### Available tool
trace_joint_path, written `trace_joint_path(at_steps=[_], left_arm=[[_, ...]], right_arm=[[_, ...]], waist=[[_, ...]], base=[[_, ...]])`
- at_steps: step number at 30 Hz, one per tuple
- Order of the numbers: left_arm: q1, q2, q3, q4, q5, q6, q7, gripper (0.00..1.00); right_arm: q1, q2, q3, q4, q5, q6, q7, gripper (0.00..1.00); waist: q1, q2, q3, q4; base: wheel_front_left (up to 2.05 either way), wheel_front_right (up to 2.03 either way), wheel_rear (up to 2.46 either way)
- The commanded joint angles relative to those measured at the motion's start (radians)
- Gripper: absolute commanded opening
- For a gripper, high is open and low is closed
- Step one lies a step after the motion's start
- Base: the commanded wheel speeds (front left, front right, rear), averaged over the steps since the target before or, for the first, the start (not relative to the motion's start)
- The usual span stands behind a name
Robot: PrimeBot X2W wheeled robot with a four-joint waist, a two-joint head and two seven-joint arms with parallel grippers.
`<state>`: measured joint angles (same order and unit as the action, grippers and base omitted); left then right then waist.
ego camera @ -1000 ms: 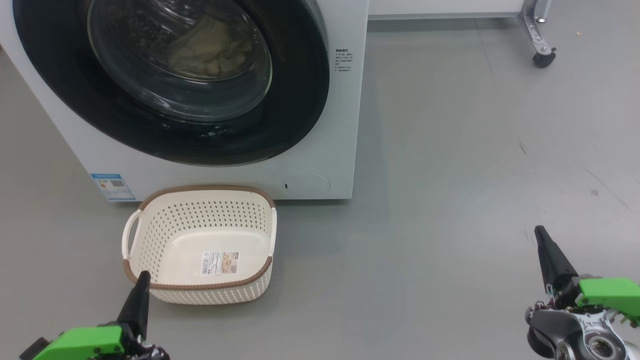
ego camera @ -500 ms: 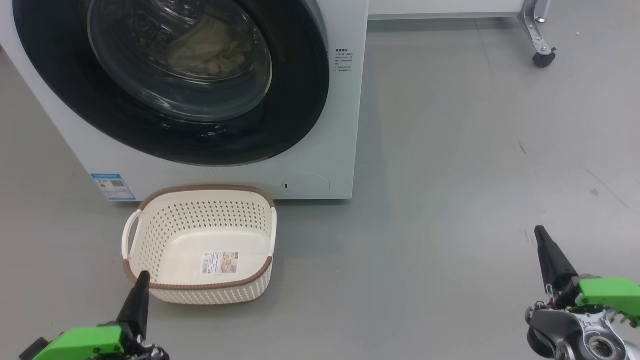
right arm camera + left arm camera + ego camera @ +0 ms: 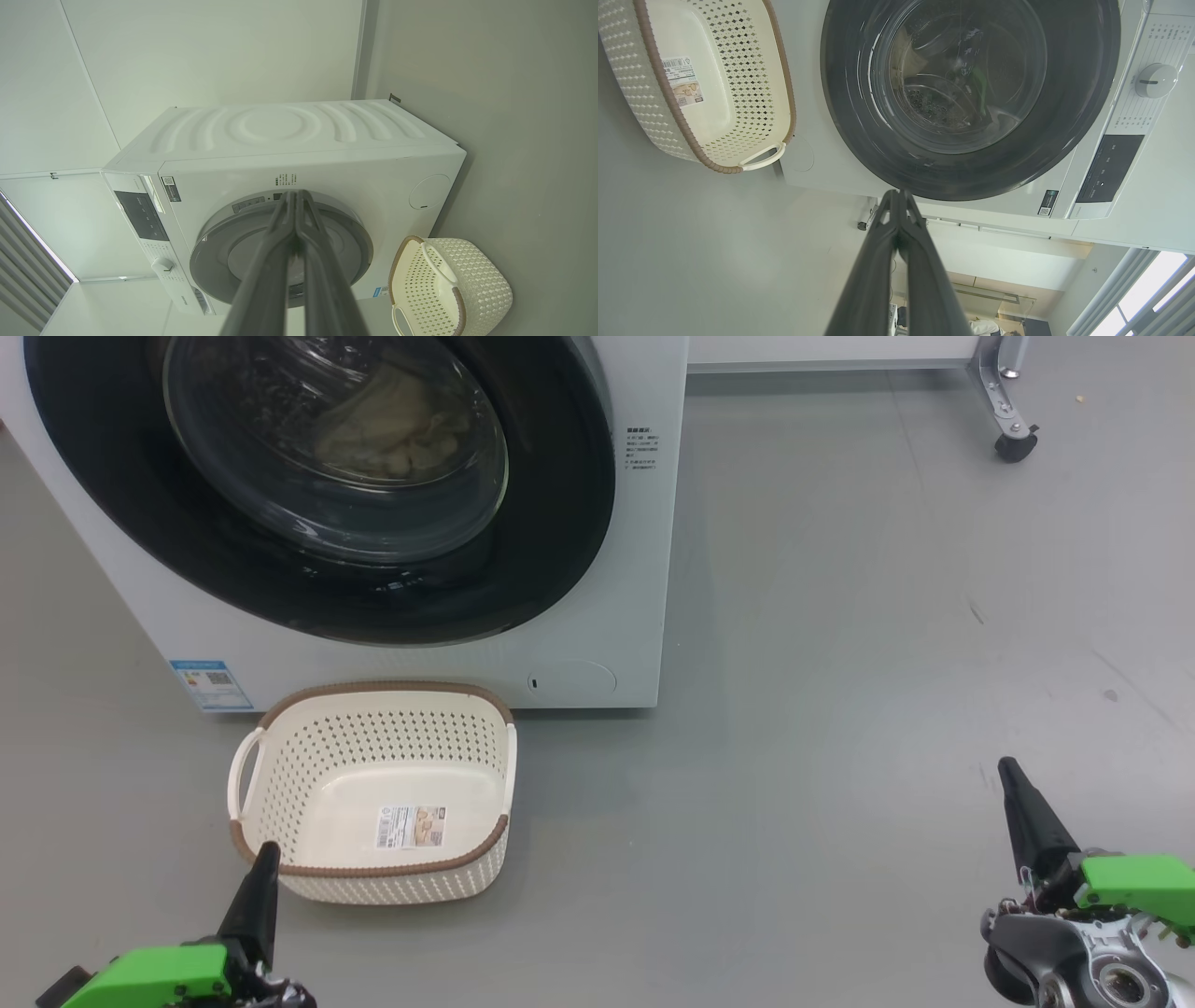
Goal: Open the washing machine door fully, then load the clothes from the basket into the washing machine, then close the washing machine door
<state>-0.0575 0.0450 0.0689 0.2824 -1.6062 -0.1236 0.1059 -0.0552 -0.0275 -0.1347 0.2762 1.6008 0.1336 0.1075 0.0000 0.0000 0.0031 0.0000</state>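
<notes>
Well before the washing machine [image 3: 597,644], we see the left gripper [image 3: 262,870] and right gripper [image 3: 1014,786], fingers pressed together, gripping nothing; just before it, the basket [image 3: 383,689]; on it, the washing machine door [image 3: 560,523] shut; within, the clothes [image 3: 392,429].

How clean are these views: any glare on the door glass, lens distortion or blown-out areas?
Head view: sharp, evenly lit; curved reflections streak the door, dimming the clothes behind the glass. Left wrist view: wide-angle bending of the washer, window blown out. Right wrist view: the door reads washed-out grey with glare, and the right gripper looks soft near the lens.
</notes>
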Motion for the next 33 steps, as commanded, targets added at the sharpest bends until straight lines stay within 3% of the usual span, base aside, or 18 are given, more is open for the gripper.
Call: trace_joint_path(at_steps=[1, 33], left_arm=[[-0.05, 0.008, 0.043, -0.037, -0.004, -0.007, 0.006, 0.0], [-0.051, 0.007, 0.044, -0.037, -0.003, -0.007, 0.007, 0.0]], right_arm=[[-0.053, -0.023, 0.021, -0.031, 0.008, -0.003, 0.006, 0.0], [-0.053, -0.023, 0.021, -0.031, 0.008, -0.003, 0.006, 0.0]], waist=[[0.0, 0.0, 0.0, 0.0], [0.0, 0.0, 0.0, 0.0]], base=[[0.0, 0.0, 0.0], [0.0, 0.0, 0.0]])
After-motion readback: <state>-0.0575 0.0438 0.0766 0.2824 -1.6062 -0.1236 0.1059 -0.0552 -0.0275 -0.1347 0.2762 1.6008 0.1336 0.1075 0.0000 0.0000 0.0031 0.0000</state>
